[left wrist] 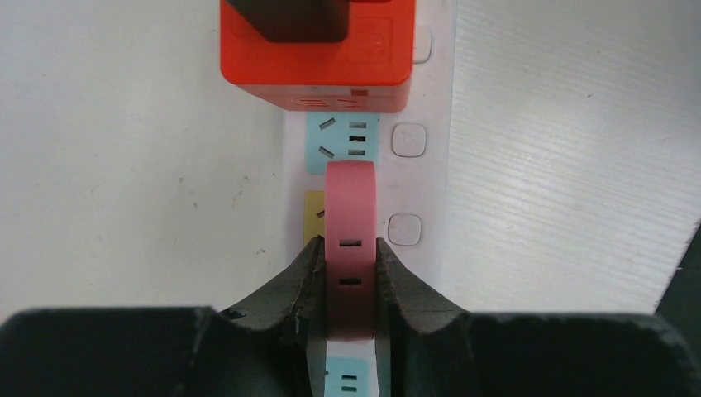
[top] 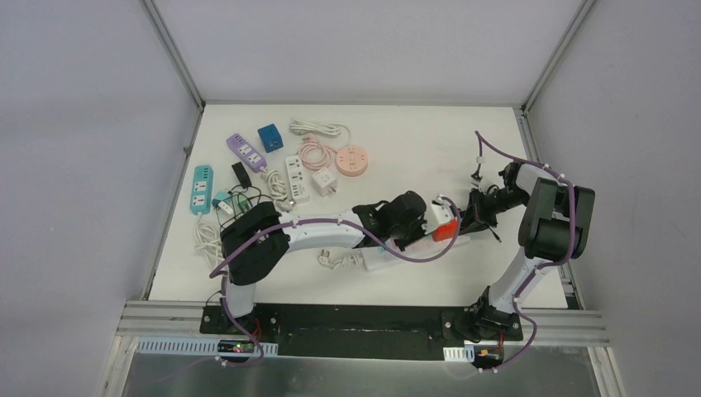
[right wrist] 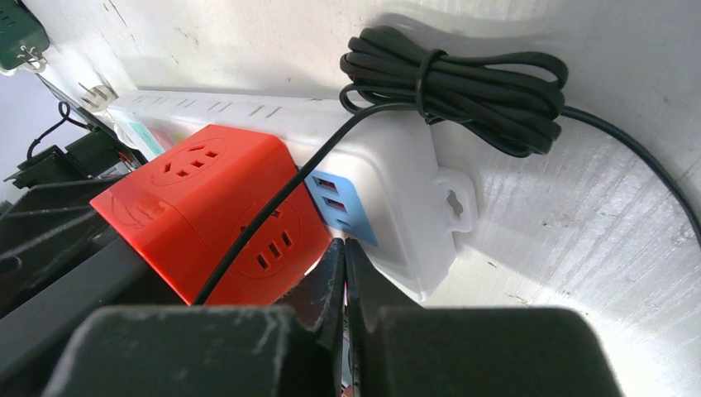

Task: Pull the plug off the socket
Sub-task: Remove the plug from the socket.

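Left gripper (left wrist: 350, 260) clenched on pink plug (left wrist: 350, 207); right gripper (right wrist: 343, 265) closed empty, at strip (right wrist: 401, 169) end. I pull straight off socket, no twisting; right braces strip.

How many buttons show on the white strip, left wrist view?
3 buttons: one by the red cube, one by the blue socket, one by the pink plug. The left gripper may hide more.
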Tool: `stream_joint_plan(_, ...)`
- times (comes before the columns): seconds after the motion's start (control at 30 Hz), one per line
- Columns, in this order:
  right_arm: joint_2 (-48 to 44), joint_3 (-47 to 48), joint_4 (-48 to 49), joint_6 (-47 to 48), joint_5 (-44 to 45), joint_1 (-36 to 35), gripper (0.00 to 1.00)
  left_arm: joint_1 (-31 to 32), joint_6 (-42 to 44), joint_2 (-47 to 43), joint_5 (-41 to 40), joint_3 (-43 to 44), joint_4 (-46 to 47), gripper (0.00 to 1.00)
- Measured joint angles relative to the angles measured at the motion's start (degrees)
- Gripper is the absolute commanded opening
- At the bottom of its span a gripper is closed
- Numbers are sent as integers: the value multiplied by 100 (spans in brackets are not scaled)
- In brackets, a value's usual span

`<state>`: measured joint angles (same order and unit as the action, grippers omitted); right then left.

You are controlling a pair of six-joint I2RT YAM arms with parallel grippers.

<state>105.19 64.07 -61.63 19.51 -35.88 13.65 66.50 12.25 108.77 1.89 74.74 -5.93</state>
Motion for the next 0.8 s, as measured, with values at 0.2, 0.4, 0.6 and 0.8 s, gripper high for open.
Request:
stream_joint_plan(0.2,26,22,-22,-17,4,-4,3,-249,-396,-4,474,17,-31,0)
stream_joint_plan(0.4,37,33,-48,-17,11,-11,3,144,243,111,-107,372,-575,0)
stream_joint_plan(0.6,42,33,-55,-17,13,-20,3,50,103,111,44,387,-603,0)
stream_joint_plan(0.8,48,33,-59,-20,11,-20,3,-264,-369,109,555,354,-522,0)
